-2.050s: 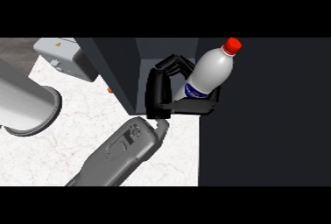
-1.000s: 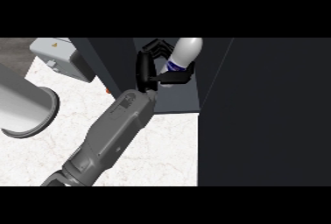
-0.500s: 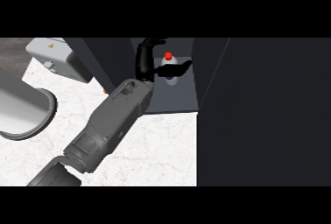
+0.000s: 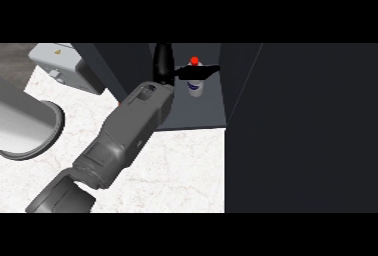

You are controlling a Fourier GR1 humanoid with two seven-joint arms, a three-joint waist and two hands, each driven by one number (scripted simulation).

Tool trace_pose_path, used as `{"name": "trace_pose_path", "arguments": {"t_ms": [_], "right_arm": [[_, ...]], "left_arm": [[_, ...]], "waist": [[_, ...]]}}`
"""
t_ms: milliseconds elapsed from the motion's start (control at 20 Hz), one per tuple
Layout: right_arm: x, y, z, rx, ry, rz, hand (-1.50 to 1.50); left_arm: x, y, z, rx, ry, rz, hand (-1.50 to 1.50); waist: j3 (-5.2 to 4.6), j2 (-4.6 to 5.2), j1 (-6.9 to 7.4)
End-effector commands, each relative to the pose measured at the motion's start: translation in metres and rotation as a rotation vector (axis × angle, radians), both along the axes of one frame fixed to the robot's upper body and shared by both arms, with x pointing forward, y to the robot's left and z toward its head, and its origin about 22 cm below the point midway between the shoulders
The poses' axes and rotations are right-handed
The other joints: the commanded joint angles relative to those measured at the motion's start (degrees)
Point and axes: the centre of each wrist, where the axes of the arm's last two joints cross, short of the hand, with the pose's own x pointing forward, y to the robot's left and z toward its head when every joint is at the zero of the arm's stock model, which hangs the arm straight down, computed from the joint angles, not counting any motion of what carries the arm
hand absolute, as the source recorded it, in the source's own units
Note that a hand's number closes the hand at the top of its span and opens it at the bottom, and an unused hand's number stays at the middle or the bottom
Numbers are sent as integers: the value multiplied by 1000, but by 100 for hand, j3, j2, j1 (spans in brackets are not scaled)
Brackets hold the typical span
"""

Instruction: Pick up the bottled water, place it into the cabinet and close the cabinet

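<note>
I can see only part of the white plastic water bottle with the red cap [image 4: 195, 86]: the black right hand [image 4: 168, 70] crosses in front of its neck, and I cannot tell whether its base touches the shelf of the dark cabinet [image 4: 201, 116]. The hand's palm is lost against the dark interior. Left of the forearm, the large grey cylinder [image 4: 21, 125] is cut off by the picture's edge.

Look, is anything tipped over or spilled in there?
Nothing stands out. The bottled water stands upright inside the open cabinet, red cap up, with one hand around it. No spill shows on the counter. The other hand is out of view.
</note>
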Motion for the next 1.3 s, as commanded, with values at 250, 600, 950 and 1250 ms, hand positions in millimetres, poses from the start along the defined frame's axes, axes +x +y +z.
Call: {"name": "trace_pose_path", "arguments": {"t_ms": [250,600,950,1250], "right_arm": [[-5,4,28,5,-52,30,-150],[-3,4,25,-27,-37,14,-150],[0,16,31,-9,-31,21,-150],[3,21,37,10,-21,-13,-150]], "left_arm": [[-1,-10,18,-195,-97,-164,-150],[-21,-13,3,-254,-75,-265,-150],[-62,-28,-8,-307,-30,-332,-150],[-99,-17,-14,-341,-52,-389,-150]], "waist": [[-4,-48,27],[2,-135,227],[0,-169,338],[-1,-163,460]]}}
